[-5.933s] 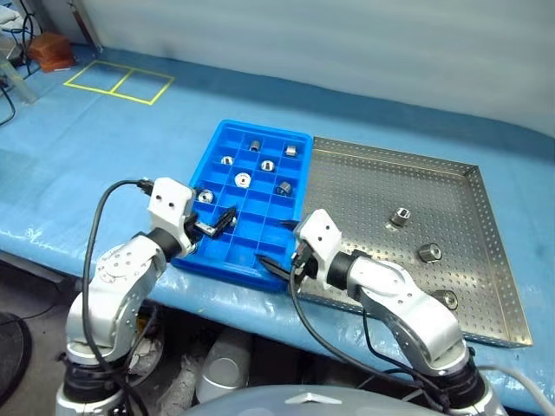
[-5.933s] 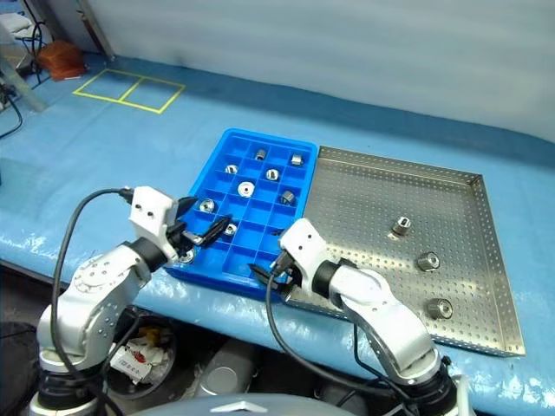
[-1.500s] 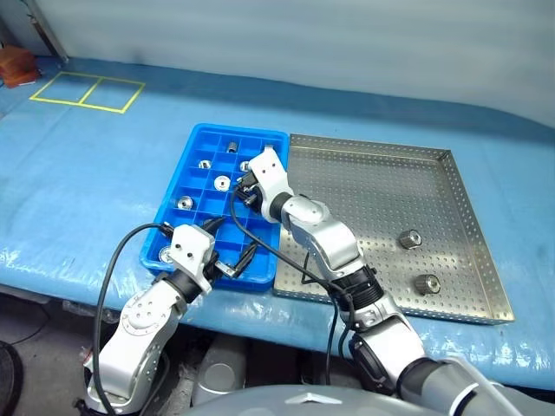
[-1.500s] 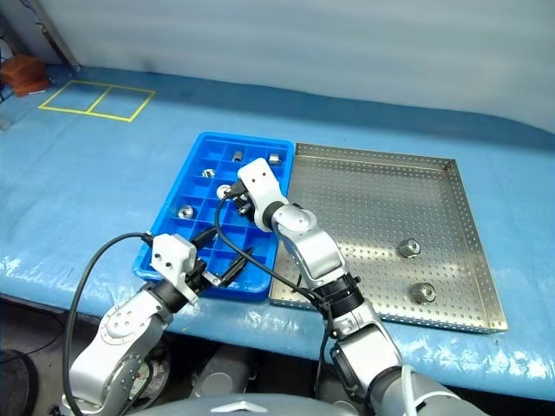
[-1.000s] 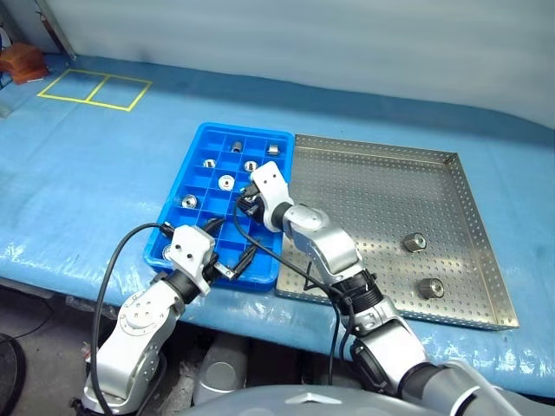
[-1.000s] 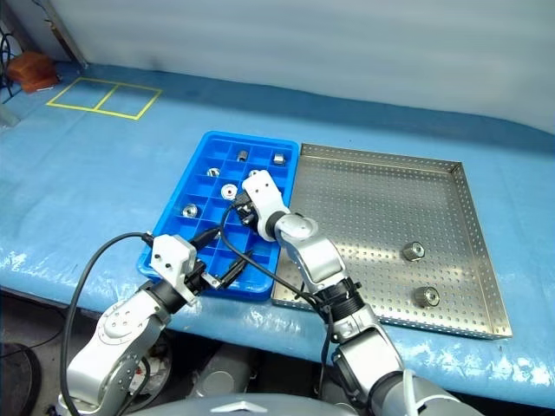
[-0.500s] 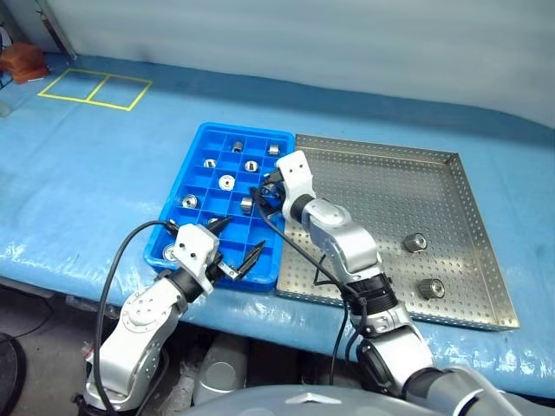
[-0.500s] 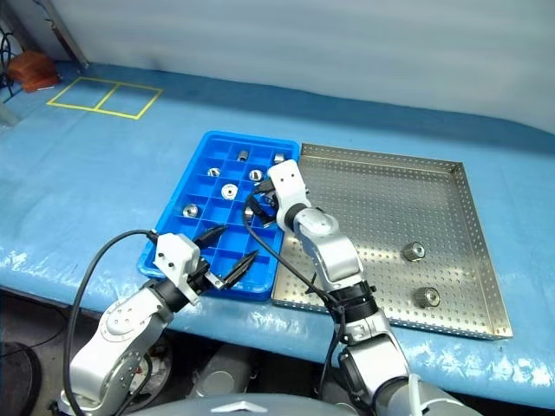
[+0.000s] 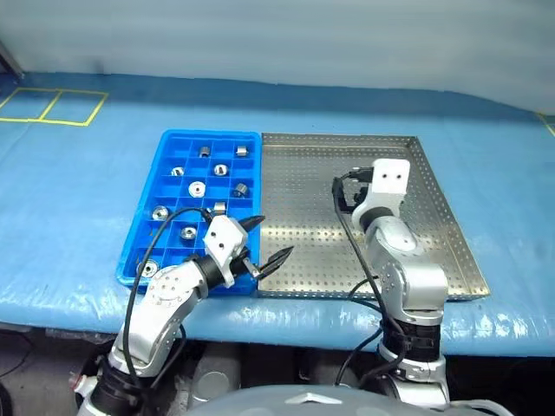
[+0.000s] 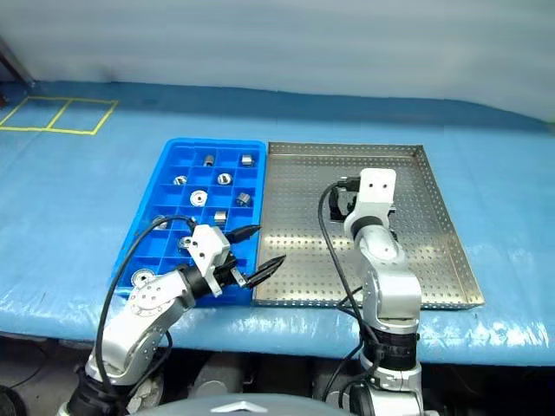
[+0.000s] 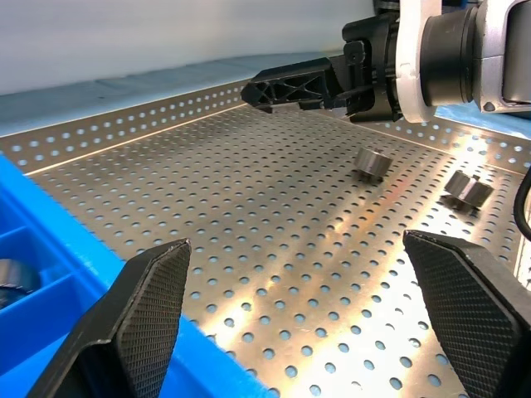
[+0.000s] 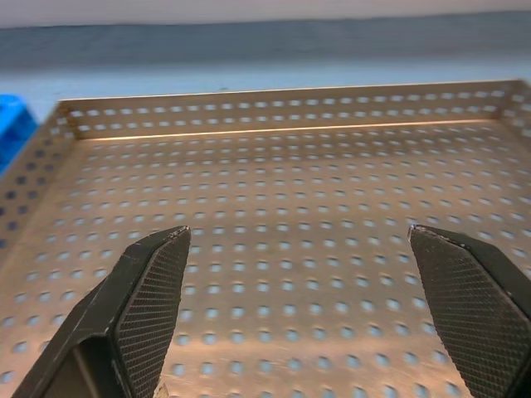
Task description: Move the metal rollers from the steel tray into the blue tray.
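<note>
Both claws gaped empty, the right claw [image 12: 307, 307] over the steel tray [image 9: 303, 217], so reaching for the two remaining metal rollers [image 11: 372, 162] looked next.

Left gripper [image 9: 264, 243] raised, jaws spread wide; right gripper [image 11: 286, 85] level, arm extended, jaws apart.

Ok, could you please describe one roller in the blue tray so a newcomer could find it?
Find the blue tray, left of the steel tray. Go to its near-left corner compartment: the roller there lies alone, nearer the table edge than any other.
</note>
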